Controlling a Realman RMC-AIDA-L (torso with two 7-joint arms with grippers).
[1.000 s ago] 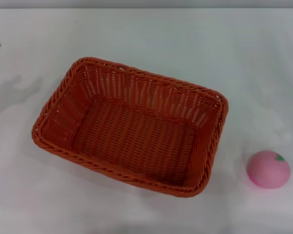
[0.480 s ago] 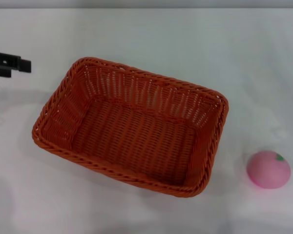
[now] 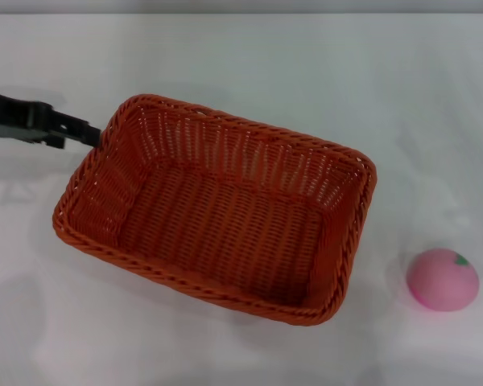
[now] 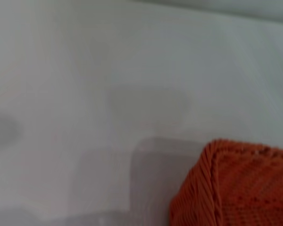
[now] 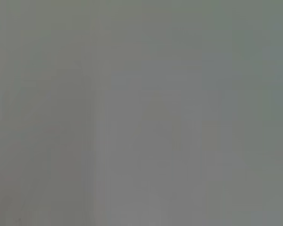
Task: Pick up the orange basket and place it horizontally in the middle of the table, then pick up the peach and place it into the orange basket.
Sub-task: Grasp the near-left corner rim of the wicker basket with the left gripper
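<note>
The orange basket (image 3: 217, 207) sits skewed on the white table (image 3: 306, 56), its long side running from upper left to lower right, with nothing inside. A corner of the orange basket (image 4: 236, 186) also shows in the left wrist view. My left gripper (image 3: 87, 133) reaches in from the left, its dark tip right at the basket's upper-left corner rim. The pink peach (image 3: 442, 278) lies on the table to the right of the basket, well apart from it. My right gripper is out of view.
Bare white tabletop surrounds the basket on all sides. The table's far edge (image 3: 241, 14) runs along the back. The right wrist view shows only a plain grey surface.
My left arm has come in from the left edge and advanced rightward to the basket's upper-left corner. Basket and peach have not moved.
</note>
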